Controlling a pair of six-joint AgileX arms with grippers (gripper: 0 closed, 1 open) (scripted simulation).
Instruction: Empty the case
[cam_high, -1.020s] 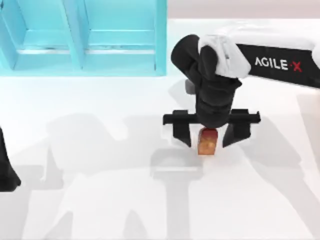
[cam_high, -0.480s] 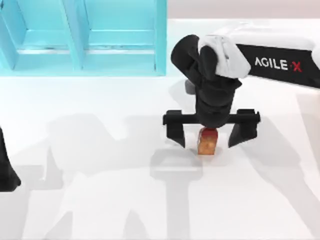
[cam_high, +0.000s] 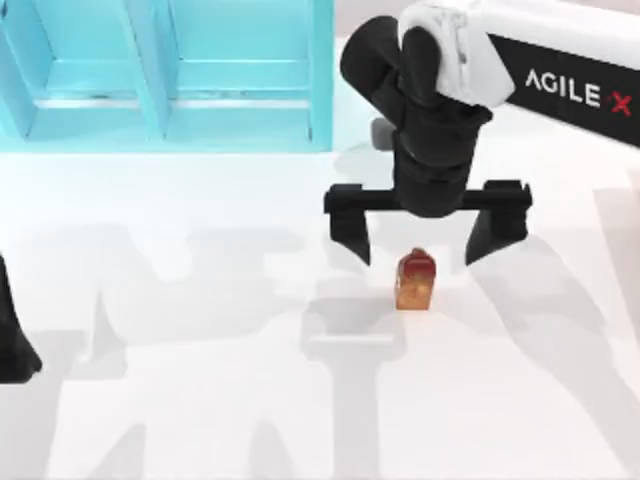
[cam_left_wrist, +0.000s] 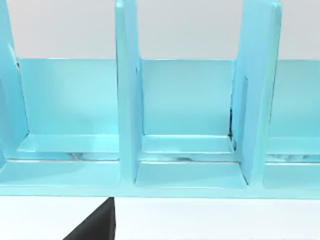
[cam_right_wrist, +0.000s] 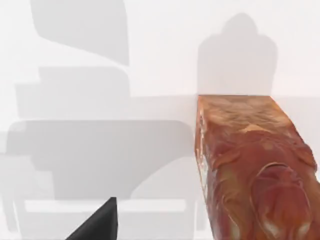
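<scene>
The turquoise case (cam_high: 165, 75) stands at the table's back left, its upright dividers and shelf seen close up as the case (cam_left_wrist: 185, 150) in the left wrist view, the compartments in view bare. A small red-orange carton (cam_high: 416, 281) stands on the white table right of centre; it appears large as the carton (cam_right_wrist: 250, 165) in the right wrist view. My right gripper (cam_high: 427, 240) hangs open just above and behind the carton, fingers spread wide on either side and not touching it. My left arm (cam_high: 12, 340) is parked at the left edge.
White tabletop (cam_high: 200, 380) stretches open in front of the case and around the carton. The right arm's white and black body reaches in from the upper right.
My right gripper has let go of the carton, spread its fingers wider and lifted back toward the rear. The carton stays standing where it was set. The left arm has not moved.
</scene>
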